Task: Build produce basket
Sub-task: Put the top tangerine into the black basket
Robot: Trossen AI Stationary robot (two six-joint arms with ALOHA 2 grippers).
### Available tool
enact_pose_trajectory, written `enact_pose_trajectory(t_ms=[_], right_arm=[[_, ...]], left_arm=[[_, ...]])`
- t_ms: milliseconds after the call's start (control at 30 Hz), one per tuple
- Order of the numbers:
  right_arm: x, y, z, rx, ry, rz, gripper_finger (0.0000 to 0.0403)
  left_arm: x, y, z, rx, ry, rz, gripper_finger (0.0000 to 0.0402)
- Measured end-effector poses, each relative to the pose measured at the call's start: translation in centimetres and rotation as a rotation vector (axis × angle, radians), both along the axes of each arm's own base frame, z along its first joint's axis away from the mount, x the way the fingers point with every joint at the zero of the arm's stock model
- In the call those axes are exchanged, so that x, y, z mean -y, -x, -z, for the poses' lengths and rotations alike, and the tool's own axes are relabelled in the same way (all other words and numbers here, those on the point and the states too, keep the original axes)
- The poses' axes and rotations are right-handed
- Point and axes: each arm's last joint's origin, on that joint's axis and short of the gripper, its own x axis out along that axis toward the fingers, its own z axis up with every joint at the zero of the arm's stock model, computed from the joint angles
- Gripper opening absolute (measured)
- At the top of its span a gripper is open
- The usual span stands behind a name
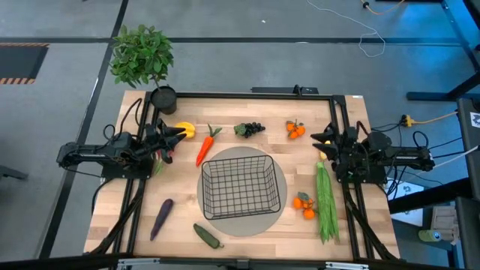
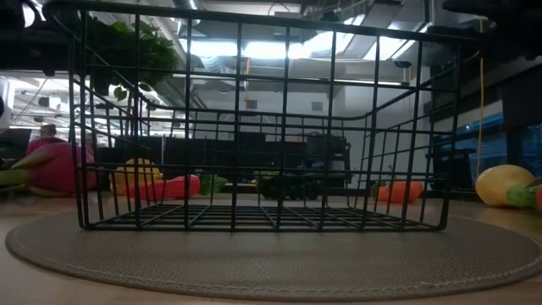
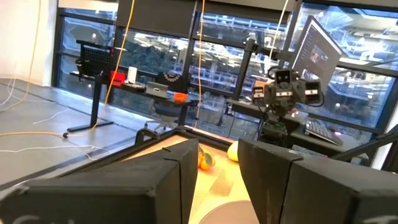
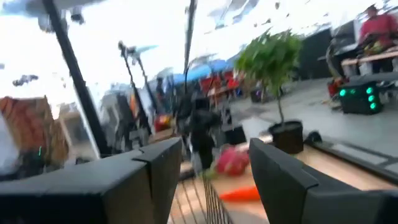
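The black wire basket (image 1: 241,186) stands on its base on a round grey mat (image 1: 244,227) at the table's middle. Produce lies on the wood around it: carrot (image 1: 205,146), yellow pepper (image 1: 185,130), grapes (image 1: 251,129), two tangerine clusters (image 1: 295,129) (image 1: 304,204), green beans (image 1: 325,199), eggplant (image 1: 161,217), cucumber (image 1: 208,235). My left gripper (image 1: 178,135) hovers at the table's left side, open (image 3: 217,180), beside the pepper. My right gripper (image 1: 319,139) hovers at the right side, open (image 4: 214,180), above the far end of the beans.
A leafy potted plant (image 1: 142,56) stands at the far left corner. Dark frame rails (image 1: 247,95) run along the table's far, left and right sides. A lemon (image 2: 501,185) and a pink dragon fruit (image 2: 55,165) lie on either side of the basket in the low view.
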Motion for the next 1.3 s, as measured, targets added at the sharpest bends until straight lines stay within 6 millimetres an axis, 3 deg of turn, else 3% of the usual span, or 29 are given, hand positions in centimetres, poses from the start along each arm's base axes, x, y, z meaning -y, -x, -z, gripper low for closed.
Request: enact_pose_trajectory(t_ms=[300,467,633,733,900,1133,1300], right_arm=[[-0.1,0.0,0.0,-0.002,0.001,-0.025,0.0187],[0.0,-0.2,0.7,-0.071,-0.001,-0.003,0.0187],[0.9,-0.1,0.9,-0.08,-0.128,0.315,0.0187],[1.2,-0.2,0.9,-0.112,-0.113,0.437,0.0187],[1.2,-0.8,-1.0,-0.129,-0.142,0.44,0.0187],[1.2,-2.8,-5.7,-0.263,-0.017,0.497,0.0187],[1.4,-5.4,-5.1,-0.549,0.0,0.662,0.0187]], left_arm=[[-0.2,0.3,-0.5,0.012,-0.081,-0.099,0.0105],[0.1,0.1,-0.4,0.018,-0.054,-0.011,0.0105],[0.1,0.2,-0.7,0.053,-0.051,0.005,0.0105],[0.1,0.2,-0.7,0.054,-0.049,0.008,0.0105],[0.1,0.2,-0.7,0.06,-0.042,0.019,0.0105],[0.1,0.5,-1.3,0.13,-0.056,0.012,0.0105],[0.1,0.9,-2.0,0.213,-0.059,0.009,0.0105]])
